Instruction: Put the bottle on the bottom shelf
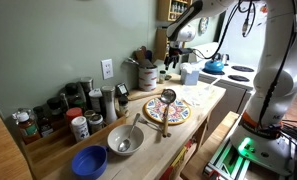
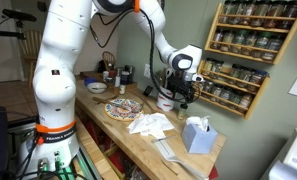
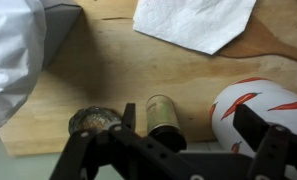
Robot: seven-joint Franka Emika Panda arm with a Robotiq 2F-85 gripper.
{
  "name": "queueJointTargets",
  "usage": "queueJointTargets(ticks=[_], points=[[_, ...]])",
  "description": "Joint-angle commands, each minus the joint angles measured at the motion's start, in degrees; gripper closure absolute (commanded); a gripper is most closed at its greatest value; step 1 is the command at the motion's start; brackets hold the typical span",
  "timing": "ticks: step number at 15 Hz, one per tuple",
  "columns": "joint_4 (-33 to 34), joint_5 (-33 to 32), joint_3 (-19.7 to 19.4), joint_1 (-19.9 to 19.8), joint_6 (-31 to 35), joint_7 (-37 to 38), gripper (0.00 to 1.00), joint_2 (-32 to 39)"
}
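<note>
Gripper [image 3: 188, 135] hangs wide open, holding nothing, just over the bottle [image 3: 166, 118] standing upright on the worktop [image 3: 98, 70]. The bottom shelf [image 2: 231, 104] is on the wall nearby

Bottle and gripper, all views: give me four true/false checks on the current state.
1. The bottle lies on its side on the wooden counter. False: it stands upright.
2. The gripper is shut on the bottle. False: its jaws stand open and the bottle is not gripped.
3. The spice rack on the wall holds jars. True.
4. The paper towel covers the bottle. False: it lies apart from it on the counter.
</note>
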Motion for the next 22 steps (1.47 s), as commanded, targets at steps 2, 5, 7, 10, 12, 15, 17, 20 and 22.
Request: queueJointTargets(ticks=[2, 5, 7, 10, 12, 15, 17, 20, 22], points=[[1.6, 0.3, 2.0, -2.2, 0.3, -1.3, 0.0, 1.8], [2.6, 0.5, 2.4, -2.6, 0.3, -1.8, 0.0, 2.7], [2.7, 0.5, 2.4, -2.6, 0.3, -1.8, 0.0, 2.7], [4.7, 1.2, 2.8, -2.2, 1.3, 0.6, 0.0, 5.4], [5.4, 1.6, 3.4, -2.4, 2.6, 0.6, 0.0, 6.7], [6.1, 0.9, 3.7, -2.7, 6.1, 1.1, 0.0, 8.5], [6.5, 1.4, 4.1, -3.2, 8.0, 1.0, 0.0, 9.7], [7.1, 2.1, 5.2, -3.9, 9.1, 1.1, 0.0, 10.9], [7.3, 2.4, 5.8, -4.4, 9.6, 1.3, 0.0, 11.3]])
